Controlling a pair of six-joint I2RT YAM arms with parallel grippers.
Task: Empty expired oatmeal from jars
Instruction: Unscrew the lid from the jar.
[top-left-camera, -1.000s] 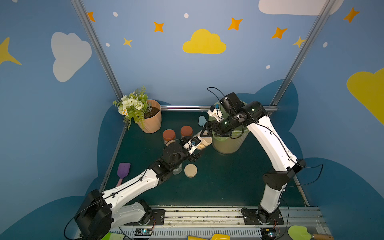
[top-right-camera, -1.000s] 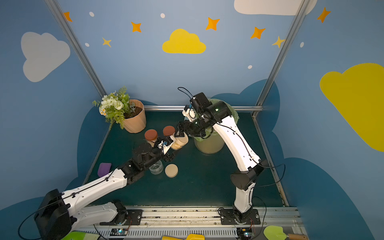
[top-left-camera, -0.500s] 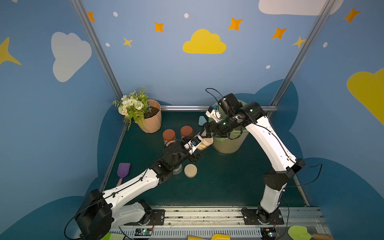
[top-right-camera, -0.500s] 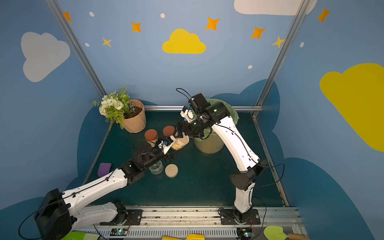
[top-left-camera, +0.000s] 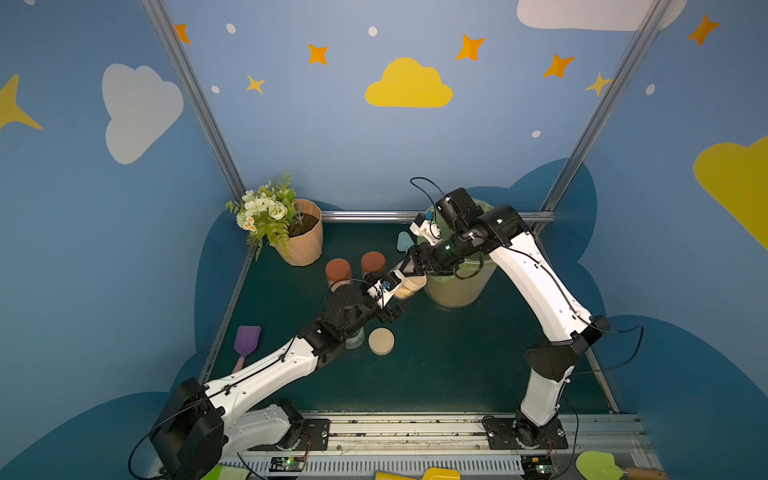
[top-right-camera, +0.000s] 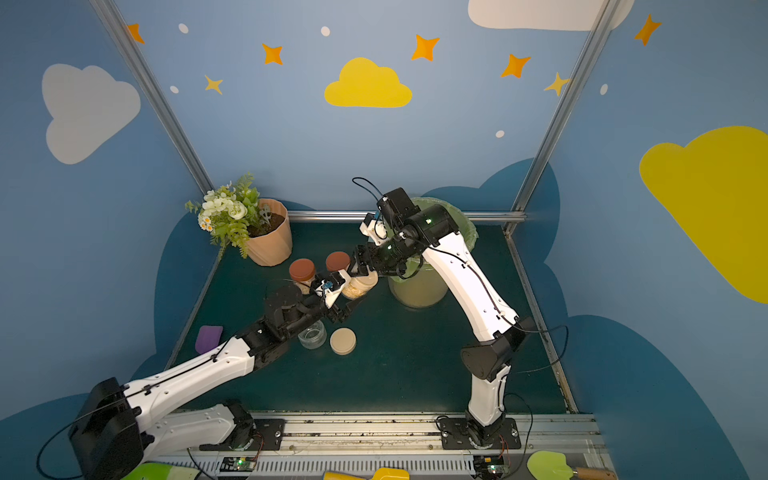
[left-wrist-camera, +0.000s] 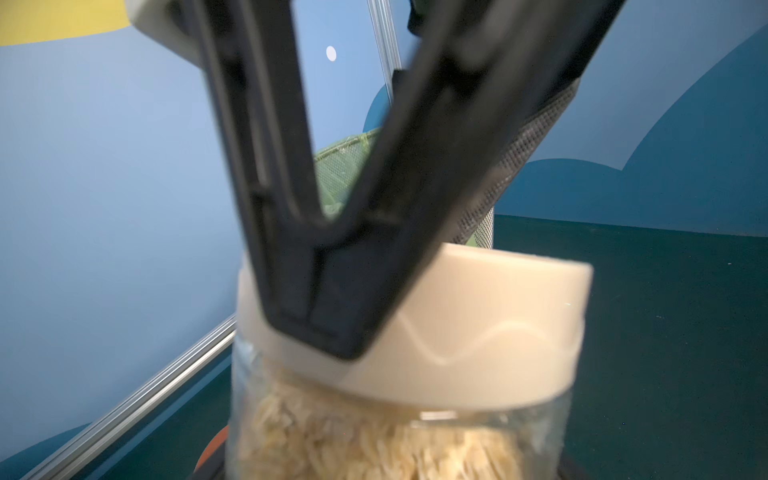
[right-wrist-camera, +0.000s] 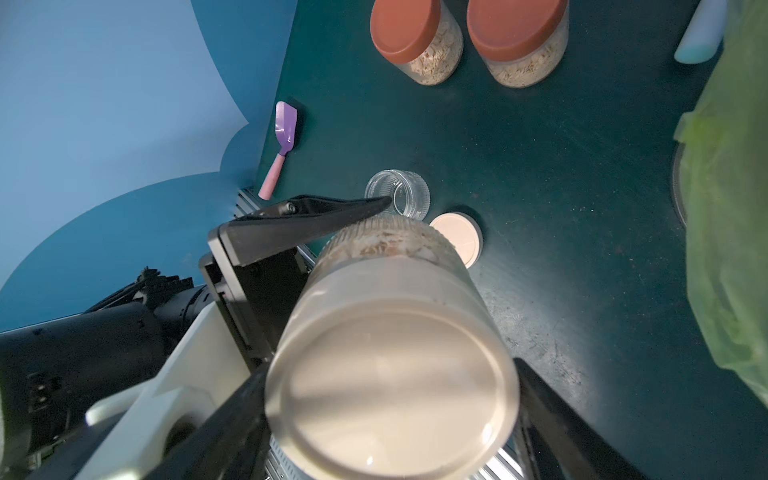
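Right wrist: right tool (right-wrist-camera: 390, 415) clamps the beige lid (right-wrist-camera: 390, 365), left tool (top-left-camera: 399, 293) grips its oatmeal jar (right-wrist-camera: 386, 245); empty jar (right-wrist-camera: 399, 193) just beyond.

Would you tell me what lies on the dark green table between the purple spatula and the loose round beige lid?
An empty, lidless clear jar stands there, right beside the beige lid; the right wrist view shows it plainly.

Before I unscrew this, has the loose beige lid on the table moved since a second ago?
No. The loose beige lid still lies beside the empty jar.
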